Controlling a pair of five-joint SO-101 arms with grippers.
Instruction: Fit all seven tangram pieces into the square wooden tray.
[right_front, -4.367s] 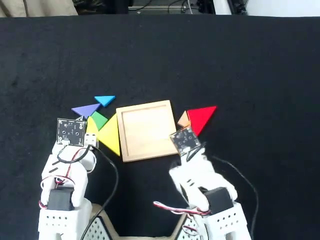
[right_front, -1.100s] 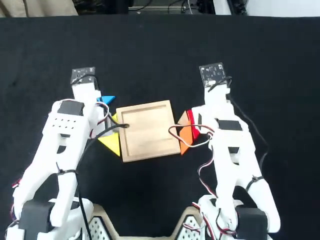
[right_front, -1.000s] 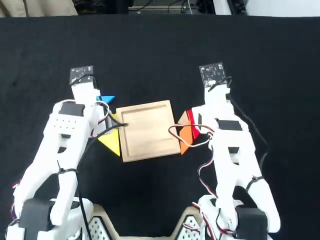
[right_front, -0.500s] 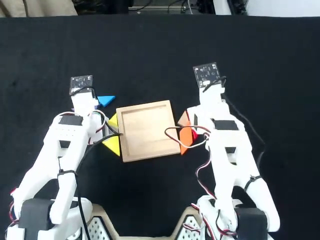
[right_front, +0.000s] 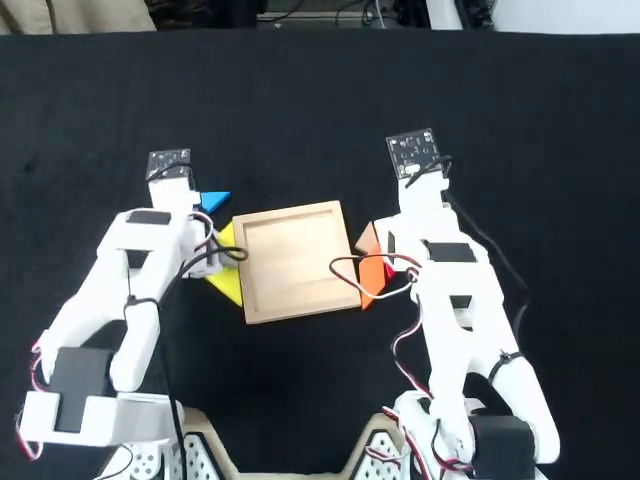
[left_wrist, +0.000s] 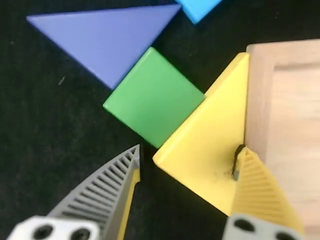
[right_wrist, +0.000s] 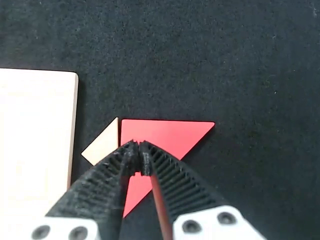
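- The left gripper (left_wrist: 188, 150) is being shown with its jaws released and spread wide over the yellow triangle (left_wrist: 215, 135); nothing is being grasped.
- The yellow triangle is lying flat on the black surface (right_front: 300, 100). Its long edge is being pressed against the wall of the wooden tray (left_wrist: 256, 100) that faces the surface's left edge, and its square corner is pointing toward that edge.
- That corner is being bracketed by the jaws. One tip is hanging over bare surface just beyond it, and the other is sitting over the triangle right at the tray wall.
- The closing line is thus running across the long edge, from corner to wall. Little or no gap is being left for the tray-side jaw, so a nudge away from the wall is probably being called for first.
- The green square (left_wrist: 152, 97) is touching the yellow triangle's short edge, with the purple triangle (left_wrist: 110, 37) and a blue piece (left_wrist: 200, 6) beyond it.
- The right gripper (right_wrist: 136, 145) is being held with its jaws clenched on nothing, above the red triangle (right_wrist: 170, 135). A pale orange piece (right_wrist: 102, 145) is lying between that triangle and the tray.
- The left arm is being judged the nearer one for the yellow triangle.
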